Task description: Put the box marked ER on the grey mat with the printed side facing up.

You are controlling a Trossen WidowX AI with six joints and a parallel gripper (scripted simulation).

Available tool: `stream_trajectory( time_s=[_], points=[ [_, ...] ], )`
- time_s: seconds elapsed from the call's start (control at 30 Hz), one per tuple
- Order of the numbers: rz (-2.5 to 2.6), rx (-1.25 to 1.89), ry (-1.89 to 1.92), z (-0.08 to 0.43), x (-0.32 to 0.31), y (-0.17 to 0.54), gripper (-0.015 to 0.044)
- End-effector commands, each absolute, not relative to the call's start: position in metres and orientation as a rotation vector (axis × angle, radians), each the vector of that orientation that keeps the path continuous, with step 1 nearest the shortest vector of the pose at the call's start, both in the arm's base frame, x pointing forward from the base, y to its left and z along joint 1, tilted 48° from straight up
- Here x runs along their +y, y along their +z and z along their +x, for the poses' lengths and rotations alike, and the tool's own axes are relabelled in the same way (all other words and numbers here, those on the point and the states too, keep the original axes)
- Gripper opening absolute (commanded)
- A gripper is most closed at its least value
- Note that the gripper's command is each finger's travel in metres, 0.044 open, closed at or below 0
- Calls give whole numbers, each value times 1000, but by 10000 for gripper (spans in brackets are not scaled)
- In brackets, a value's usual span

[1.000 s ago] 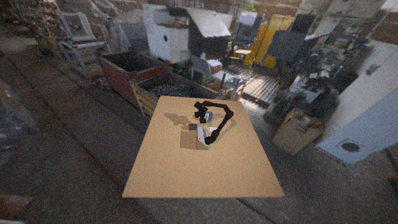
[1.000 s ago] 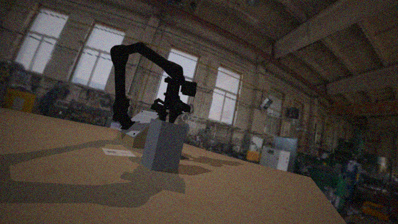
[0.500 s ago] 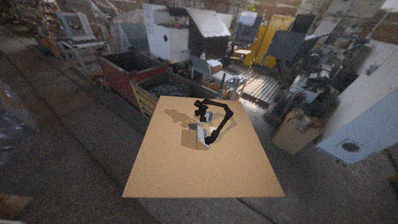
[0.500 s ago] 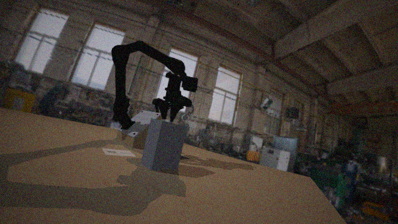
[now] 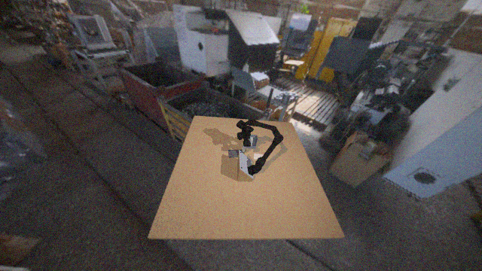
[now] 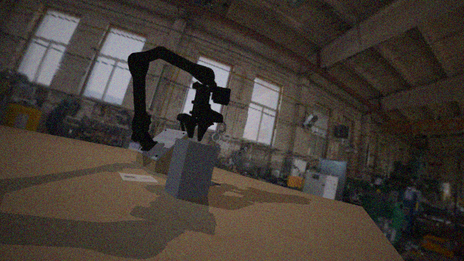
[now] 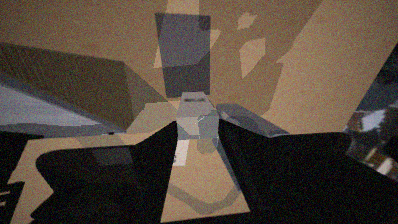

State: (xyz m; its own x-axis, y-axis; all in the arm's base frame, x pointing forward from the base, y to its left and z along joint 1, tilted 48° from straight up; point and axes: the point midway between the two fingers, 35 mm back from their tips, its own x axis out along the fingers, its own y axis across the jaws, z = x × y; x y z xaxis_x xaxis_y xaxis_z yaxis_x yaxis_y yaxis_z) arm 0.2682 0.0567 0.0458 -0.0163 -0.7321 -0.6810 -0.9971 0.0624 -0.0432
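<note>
My gripper (image 5: 246, 145) (image 6: 195, 138) (image 7: 197, 124) points down and is shut on a light grey box (image 7: 192, 110). The box hangs upright between the fingertips, with a small dark mark on its outward side; I cannot read a reach code. The grey mat (image 5: 233, 153) (image 7: 185, 50) lies beyond the box in the wrist view, partly in shadow. The blue-grey bin (image 5: 251, 141) (image 6: 192, 172) stands beside the gripper and hides the held box in the exterior view. I cannot make out the boxes inside the bin. The held box's underside is hidden.
A tilted white panel (image 5: 245, 163) (image 6: 170, 135) stands beside the arm's base, close to the mat and the gripper. A small white printed card (image 5: 258, 156) (image 6: 138, 177) (image 7: 181, 151) lies on the wooden table (image 5: 245, 211) near the base. Arm shadows cross the table.
</note>
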Motion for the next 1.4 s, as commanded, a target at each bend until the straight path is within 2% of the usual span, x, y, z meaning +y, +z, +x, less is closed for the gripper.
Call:
stream_trajectory(
  time_s=[0.0,1.37],
  points=[
    [-1716,1798,622,273,50,54,157],
    [-1685,1809,544,296,-20,131,157]
  ],
)
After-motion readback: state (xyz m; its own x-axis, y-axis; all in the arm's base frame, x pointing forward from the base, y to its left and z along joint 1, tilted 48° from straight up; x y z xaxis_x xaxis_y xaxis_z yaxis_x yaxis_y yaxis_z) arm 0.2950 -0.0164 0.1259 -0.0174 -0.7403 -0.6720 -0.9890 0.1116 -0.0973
